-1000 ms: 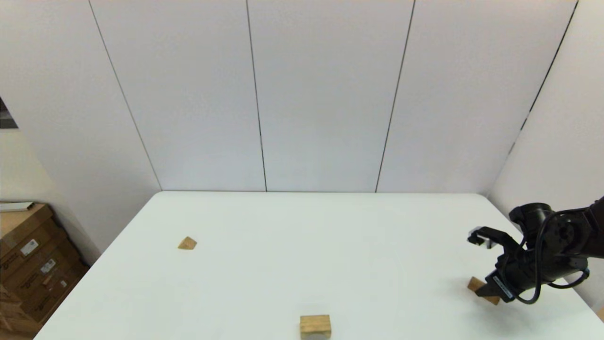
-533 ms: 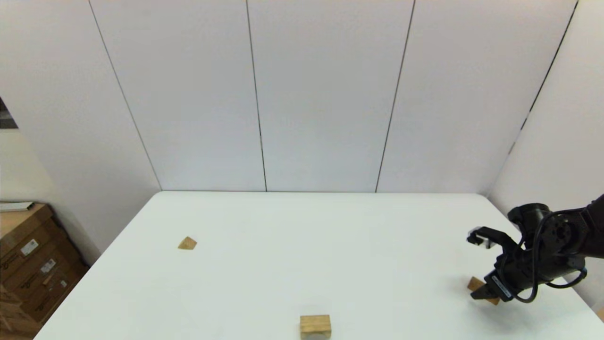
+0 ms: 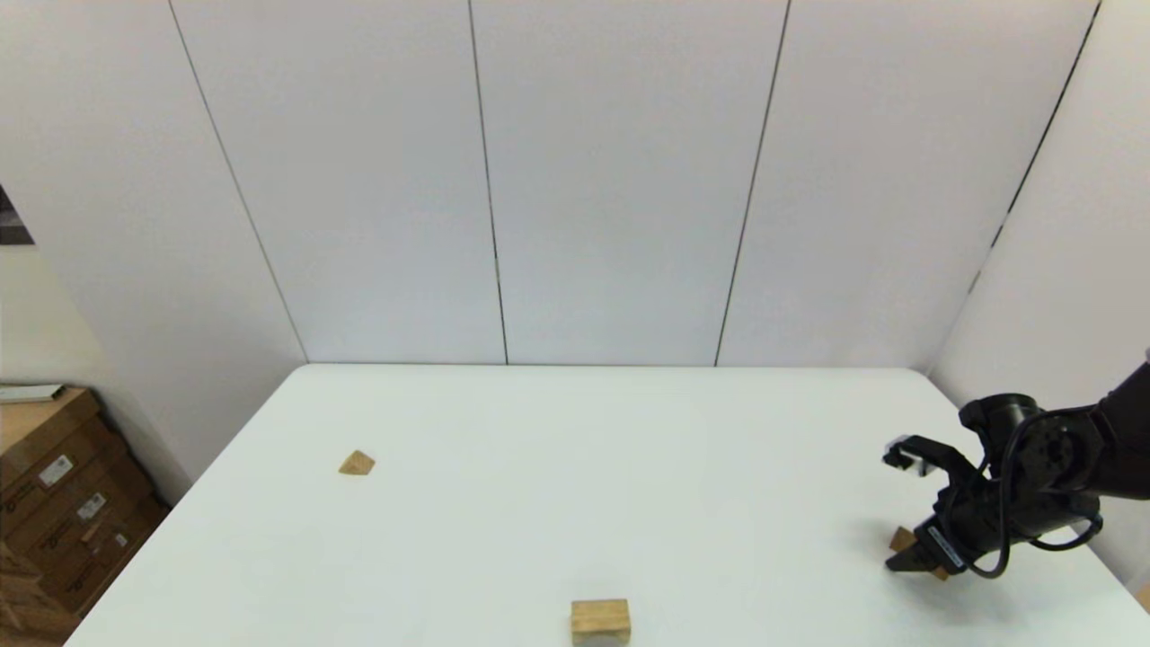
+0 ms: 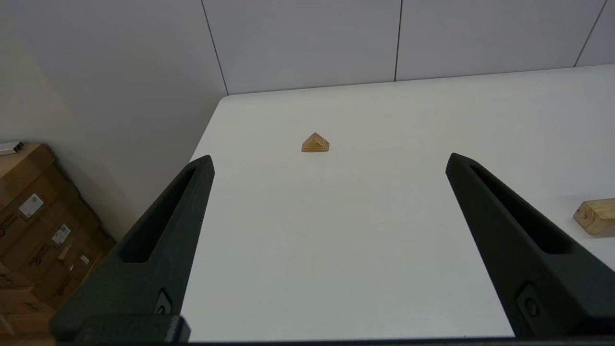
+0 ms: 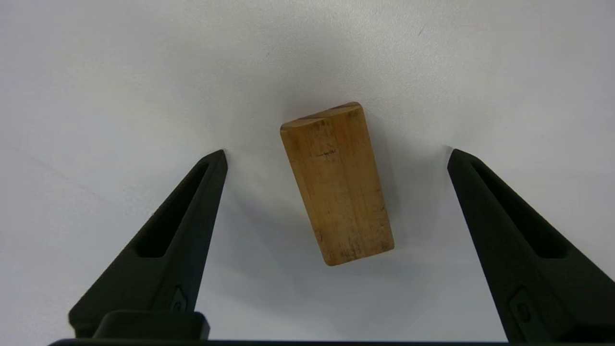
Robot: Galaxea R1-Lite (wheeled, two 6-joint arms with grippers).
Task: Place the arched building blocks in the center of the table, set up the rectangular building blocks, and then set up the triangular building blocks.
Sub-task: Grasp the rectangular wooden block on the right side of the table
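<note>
Lowering since a second ago, right pincer (image 3: 912, 557) spread wide astride block (image 5: 336, 182) at tabletop (image 3: 575, 503) right edge, probably the rectangular building blocks, ungrasped; arch placement outstanding.

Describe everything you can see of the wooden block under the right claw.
The wooden block is a tan-brown oblong piece with visible grain, small dark scuffs and rounded edges. It lies flat on the white table near its right edge, alone. The right claw hangs over it, open, one finger on each side, neither touching it. No cut-out shows from this angle.
</note>
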